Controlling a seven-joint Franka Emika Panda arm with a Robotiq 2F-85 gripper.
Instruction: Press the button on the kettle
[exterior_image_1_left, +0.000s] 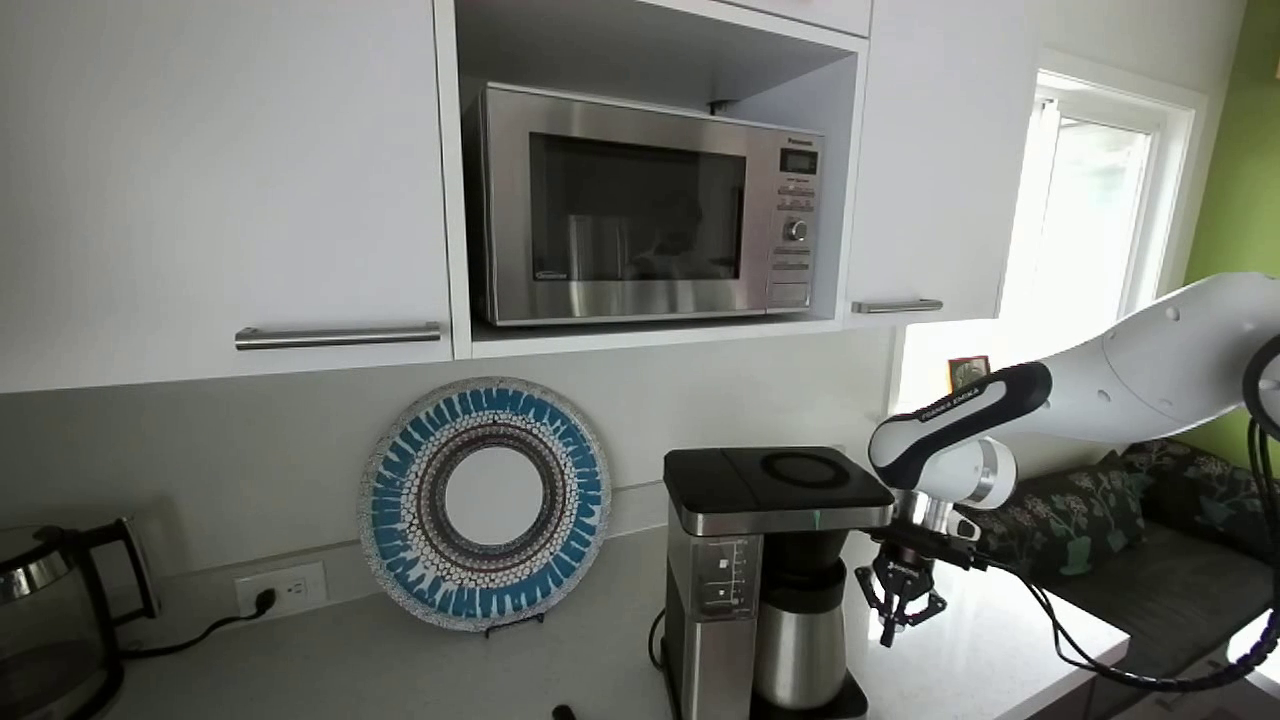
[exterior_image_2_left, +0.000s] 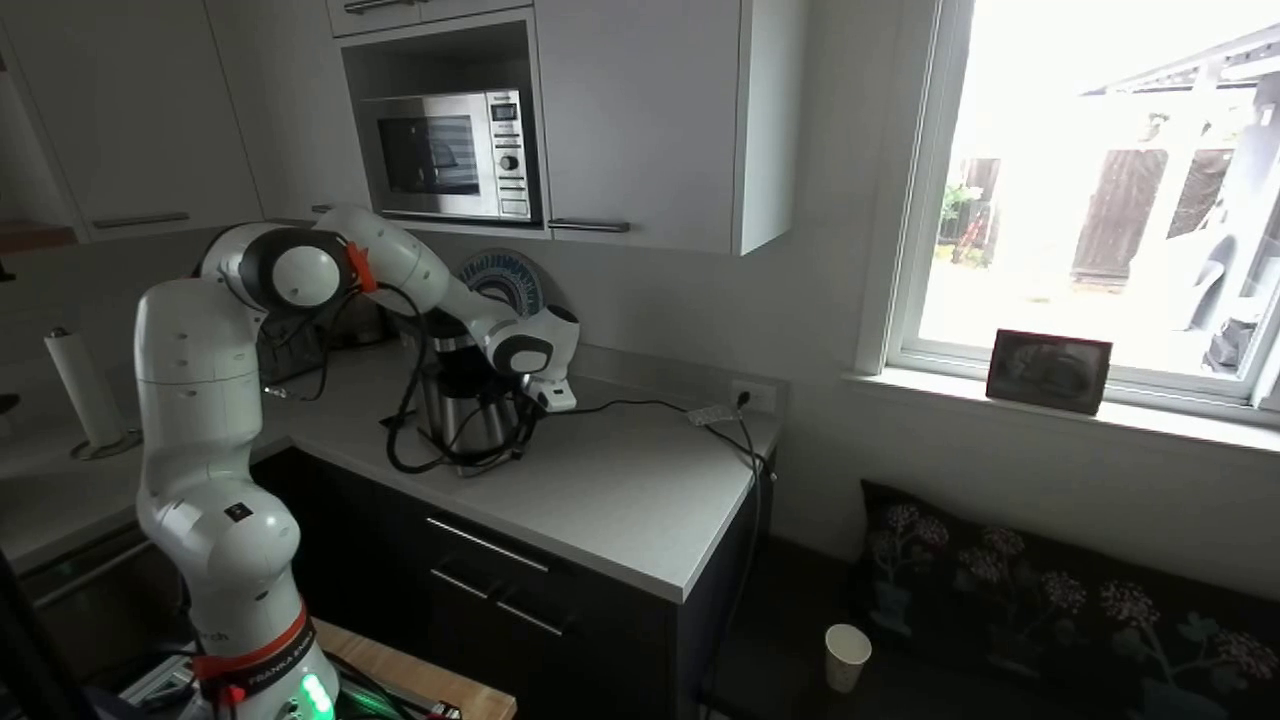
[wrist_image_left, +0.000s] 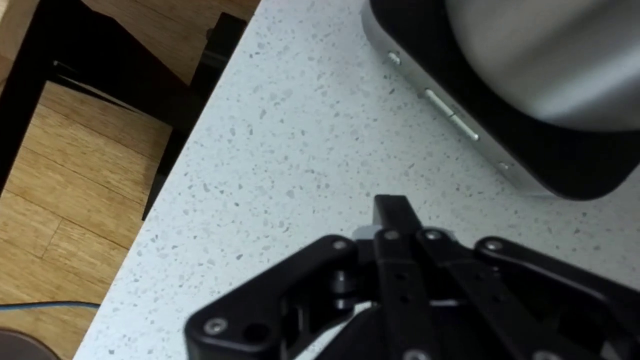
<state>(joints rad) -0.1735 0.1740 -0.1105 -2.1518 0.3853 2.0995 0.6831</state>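
Observation:
A glass kettle with a black handle and steel band stands at the far left in an exterior view, partly cut off. No button on it can be made out. My gripper is far to the right of it, beyond a steel and black coffee machine, with fingers pointing down above the counter. In the wrist view the fingers are together with nothing between them. The coffee machine's base is ahead and to the right, apart from the fingers; its edge bears a pale split bar and small marks.
A steel carafe stands in the coffee machine. A decorated plate leans on the wall between kettle and machine. A microwave sits in the cabinets above. The counter edge drops to a wooden floor. A cable crosses the counter.

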